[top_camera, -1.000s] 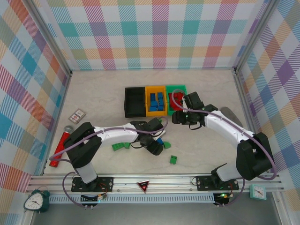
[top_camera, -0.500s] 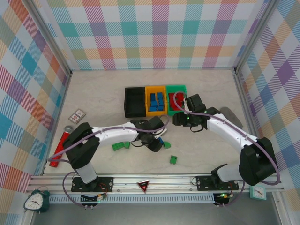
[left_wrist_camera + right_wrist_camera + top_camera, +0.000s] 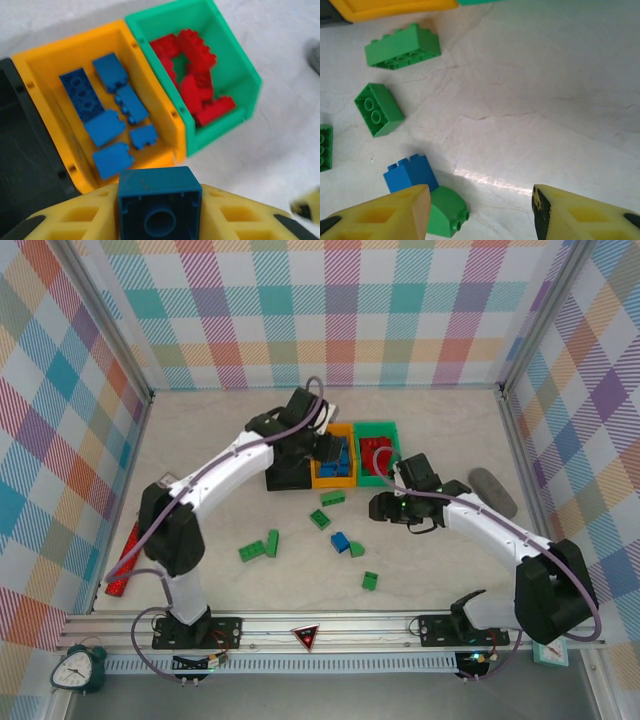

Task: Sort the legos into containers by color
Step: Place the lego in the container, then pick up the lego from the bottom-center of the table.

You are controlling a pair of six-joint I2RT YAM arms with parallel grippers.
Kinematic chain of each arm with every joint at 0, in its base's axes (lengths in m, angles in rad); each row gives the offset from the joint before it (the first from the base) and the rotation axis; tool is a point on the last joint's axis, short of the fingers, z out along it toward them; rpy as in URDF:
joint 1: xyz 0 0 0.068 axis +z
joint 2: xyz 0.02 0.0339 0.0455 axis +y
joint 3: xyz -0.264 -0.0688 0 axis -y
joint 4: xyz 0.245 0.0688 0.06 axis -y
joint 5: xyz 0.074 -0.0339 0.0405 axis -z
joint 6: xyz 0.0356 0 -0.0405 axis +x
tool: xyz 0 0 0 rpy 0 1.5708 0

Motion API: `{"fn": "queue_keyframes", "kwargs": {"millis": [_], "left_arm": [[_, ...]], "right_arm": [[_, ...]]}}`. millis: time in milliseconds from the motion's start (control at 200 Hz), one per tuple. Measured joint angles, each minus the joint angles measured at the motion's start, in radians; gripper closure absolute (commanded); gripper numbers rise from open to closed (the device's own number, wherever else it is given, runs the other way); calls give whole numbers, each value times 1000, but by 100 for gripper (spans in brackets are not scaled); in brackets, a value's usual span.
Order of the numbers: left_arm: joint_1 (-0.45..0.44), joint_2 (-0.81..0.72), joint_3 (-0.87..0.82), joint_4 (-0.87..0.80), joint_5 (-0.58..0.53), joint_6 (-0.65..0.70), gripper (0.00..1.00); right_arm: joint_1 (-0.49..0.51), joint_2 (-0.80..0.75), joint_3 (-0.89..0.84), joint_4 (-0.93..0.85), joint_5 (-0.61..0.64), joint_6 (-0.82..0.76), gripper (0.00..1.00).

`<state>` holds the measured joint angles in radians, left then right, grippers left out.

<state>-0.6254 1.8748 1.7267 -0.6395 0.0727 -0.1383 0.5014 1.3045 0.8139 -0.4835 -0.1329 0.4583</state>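
Observation:
My left gripper (image 3: pixel 325 446) hangs over the orange bin (image 3: pixel 333 482), shut on a dark blue lego (image 3: pixel 160 200) with its hollow underside facing the camera. The orange bin (image 3: pixel 161 107) holds several blue legos. The green bin (image 3: pixel 235 55) beside it holds red ones, and the black bin (image 3: pixel 285 480) stands to their left. My right gripper (image 3: pixel 385 508) hovers open above the table, nothing between its fingers (image 3: pixel 480 210). Below it lie a blue lego (image 3: pixel 410 172) and a rounded green one (image 3: pixel 447 210). More green legos (image 3: pixel 333 498) (image 3: pixel 319 519) (image 3: pixel 370 581) (image 3: pixel 260 547) are scattered on the table.
A red glittery tube (image 3: pixel 125 560) lies at the left, with a small patterned card (image 3: pixel 165 484) behind it. A grey oblong object (image 3: pixel 493 490) rests at the right. Checked walls close in three sides.
My left arm rose from the table's middle and swung back over the orange bin with the blue lego. The right gripper drifted slightly nearer, away from the green bin.

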Motion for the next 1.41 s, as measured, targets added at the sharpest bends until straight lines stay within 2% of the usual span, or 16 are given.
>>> {"fn": "queue_keyframes", "kwargs": {"millis": [185,345,570,830,1185,1290,1405], "left_arm": [[20,229,211,-74,-32,-17,43],[20,249,209,-106,-43,-33,37],[20,0,-79,-59,-92,-49,30],[27,-308,-373,-27,-168,-93,29],[27,-490,-681,-39,-221,-180,30],[27,-521,-715,-39,-226,-192,30],[27,-544,-737,-38,-237,-203,30]], "right_arm": [[136,-5,-10,27,-14,28,43],[245,48,-8,52,-15,31,38],[314,225,82,40,3,3,36],[338,362,237,7,59,-61,40],[398,449,293,-80,87,-99,48],[418,466,305,-103,100,-101,54],[430,468,307,-128,115,-98,65]]}}
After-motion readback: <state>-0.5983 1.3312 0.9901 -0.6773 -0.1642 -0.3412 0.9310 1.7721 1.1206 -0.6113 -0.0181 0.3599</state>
